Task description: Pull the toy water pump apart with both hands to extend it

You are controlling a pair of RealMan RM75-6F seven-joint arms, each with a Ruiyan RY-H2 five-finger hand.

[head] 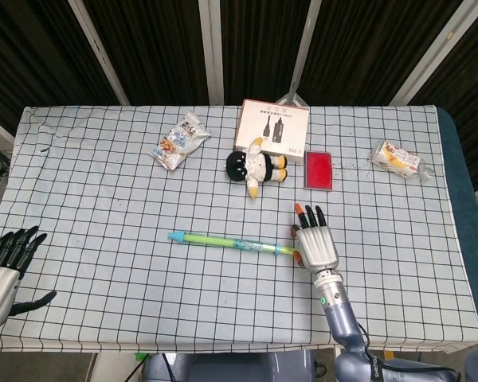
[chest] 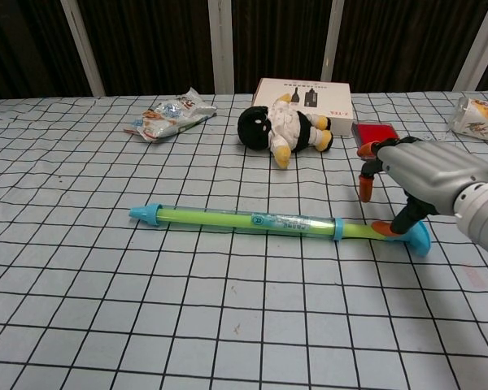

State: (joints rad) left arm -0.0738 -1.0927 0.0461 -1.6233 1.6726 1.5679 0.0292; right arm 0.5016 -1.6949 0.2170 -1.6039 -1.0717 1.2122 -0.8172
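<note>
Lower centre of the head view: toy water pump [head: 237, 243] lies flat on the checked tablecloth [head: 103, 199], nozzle toward frame left, handle end toward frame right. Right hand [head: 315, 244] sits over the handle end, fingers spread and pointing up-frame, covering the handle; no closed grip visible from here. Left hand [head: 4, 270] is at the lower-left corner, fingers spread, holding nothing, well apart from the pump. Plush toy [head: 256, 168], box [head: 272, 126], red case [head: 319, 170] and two snack packets sit further up-frame, clear of the work. Chest view: pump [chest: 252, 220] runs across mid-frame, blue T-handle [chest: 420, 238] at its right end. Right hand [chest: 415, 179] hovers over the rod by the handle, thumb tip low beside the rod, other fingers arched above, not closed on it yet; contact can't be confirmed. Left hand not in this view. Judgement: to do this well, wrap the right hand fully around the rod just inside the T-handle, bring the left hand onto the barrel near the nozzle, then pull straight along the axis, no twist, or the thin rod may slip.
</note>
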